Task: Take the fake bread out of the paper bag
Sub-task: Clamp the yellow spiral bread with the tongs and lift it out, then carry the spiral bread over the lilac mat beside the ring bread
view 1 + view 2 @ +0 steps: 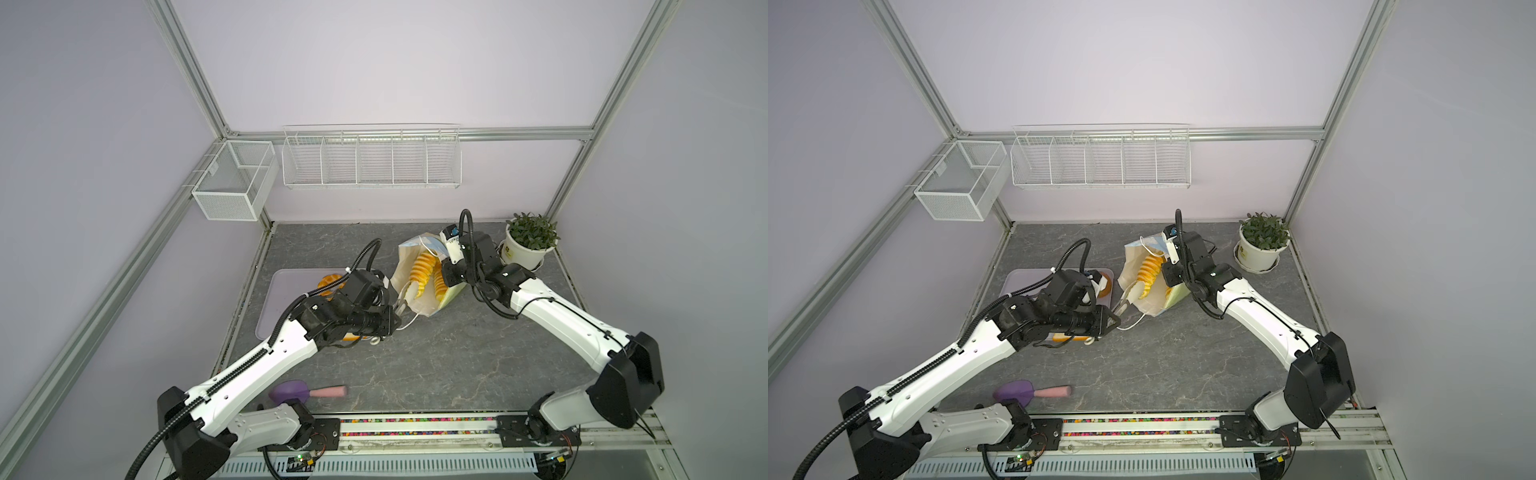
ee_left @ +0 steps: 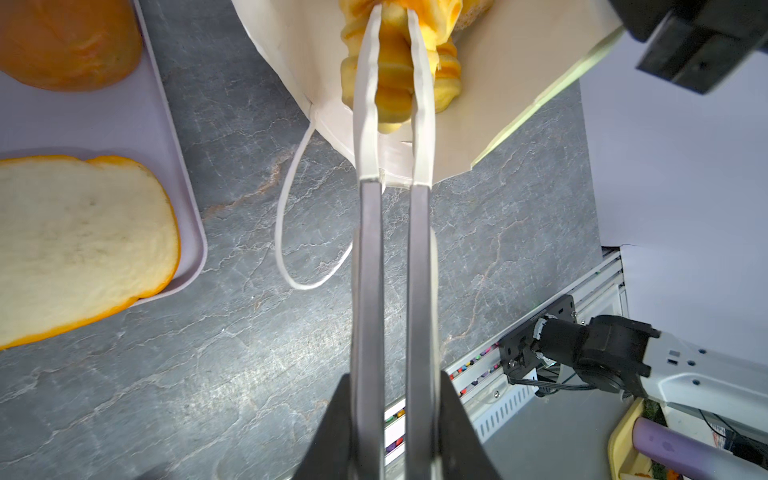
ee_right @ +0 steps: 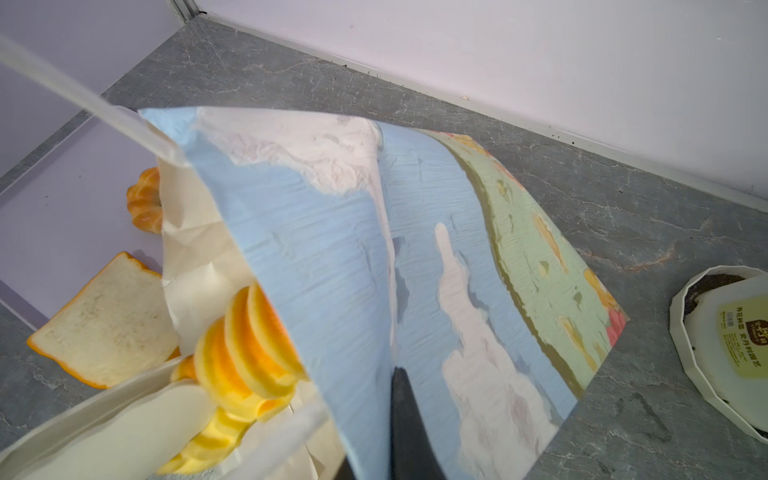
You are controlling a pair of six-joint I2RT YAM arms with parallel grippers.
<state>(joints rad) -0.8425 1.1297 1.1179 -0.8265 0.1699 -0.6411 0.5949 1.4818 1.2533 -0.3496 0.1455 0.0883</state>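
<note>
I am working the left tool (image 2: pixel 394 12) at the mouth of the paper bag (image 3: pixel 332 249). Its long jaws are clamped on either side of a ridged loaf (image 2: pixel 395 83), well in from the loaf's near end. The right tool (image 1: pixel 449 276) is pressed together on the bag's far wall, as best I can read it. It is propping the bag tilted on the counter (image 1: pixel 436 365) with its mouth facing the left arm. In a top view I am seeing a second loaf (image 1: pixel 439 286) beside the first, deeper inside.

Three pieces of fake bread are lying out on the lilac tray (image 2: pixel 104 124): the toast slice (image 2: pixel 83 241), a round bun (image 2: pixel 66 41) and the braided ring (image 3: pixel 145 199).

I am judging the loaf to be light, soft foam, since the jaws are sitting in its grooves and denting it a little. The ridges are giving the jaws something to lock into, so a grip across the middle grooves looks safer than one on the tapered tip. The bag is thin and creasing easily, and I expect it to drag along with the loaf if the right tool lets it slip. The cord handle (image 2: pixel 286 208) is lying looped on the counter just beside the left jaws, where it could snag.
</note>
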